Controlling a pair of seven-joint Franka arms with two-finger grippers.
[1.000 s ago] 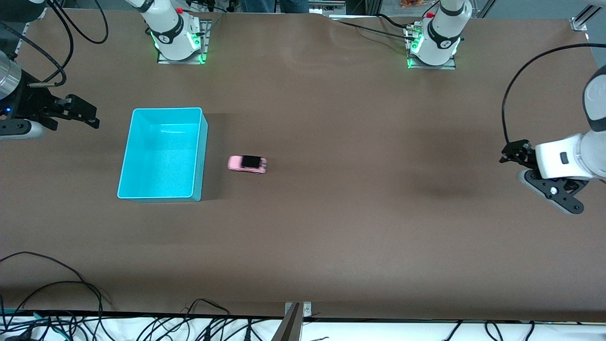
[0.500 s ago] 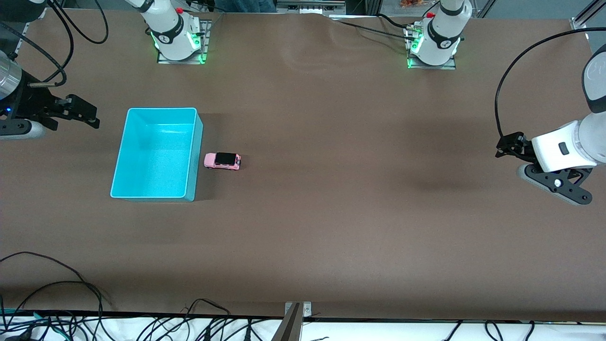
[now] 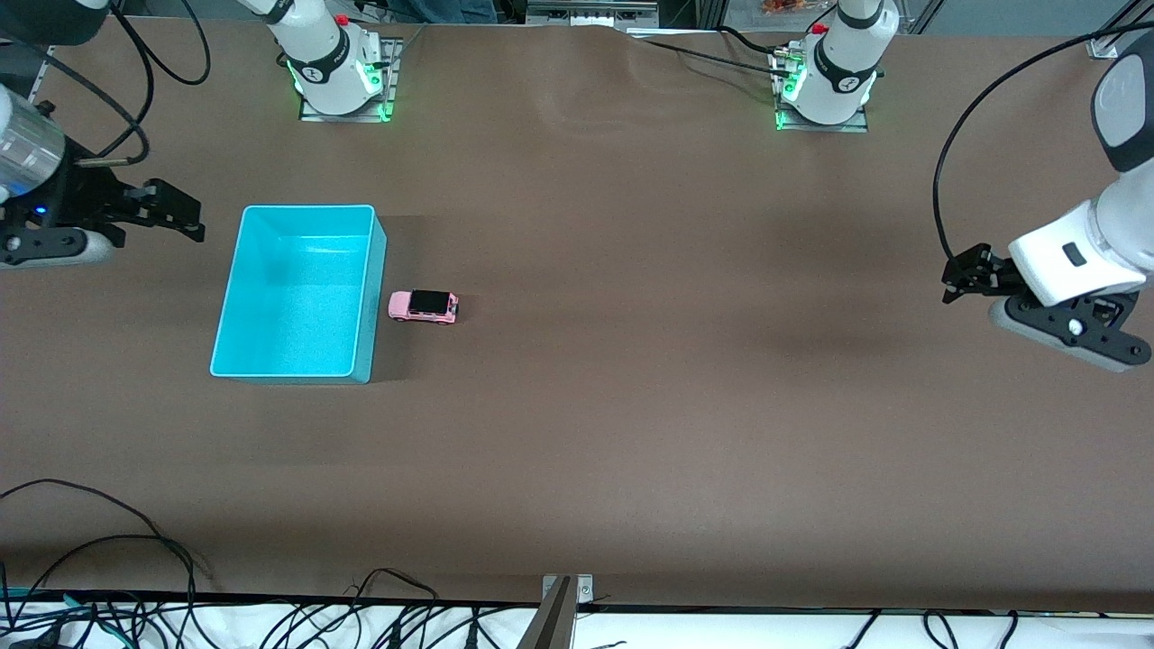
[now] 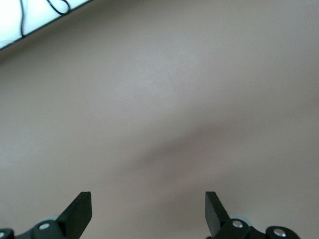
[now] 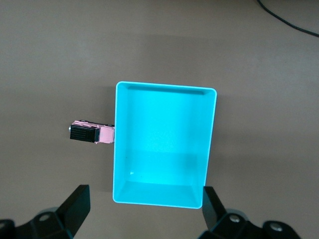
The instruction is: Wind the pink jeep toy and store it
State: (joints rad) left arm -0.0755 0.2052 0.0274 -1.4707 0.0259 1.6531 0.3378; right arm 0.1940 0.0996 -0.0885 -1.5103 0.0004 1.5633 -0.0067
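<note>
The pink jeep toy (image 3: 424, 306) stands on the brown table with its pink nose against the side wall of the turquoise bin (image 3: 306, 208). The right wrist view shows the jeep (image 5: 92, 133) touching the empty bin (image 5: 166, 88). My right gripper (image 3: 185, 219) hangs open over the table beside the bin, toward the right arm's end, with nothing between its fingers (image 5: 79, 201). At the left arm's end of the table my left gripper (image 3: 956, 279) is open over bare table, well apart from the jeep. In its own wrist view the left gripper (image 4: 148, 209) holds nothing.
The two arm bases (image 3: 338, 77) (image 3: 825, 86) stand at the table's edge farthest from the front camera. Loose black cables (image 3: 135, 577) lie along the edge nearest the front camera. Open brown table (image 3: 676, 361) stretches between the jeep and the left gripper.
The jeep rolled toward the bin, struck its wall, nudged it slightly toward the right arm's end, and now stands still. Both grippers shifted a little, still open.
</note>
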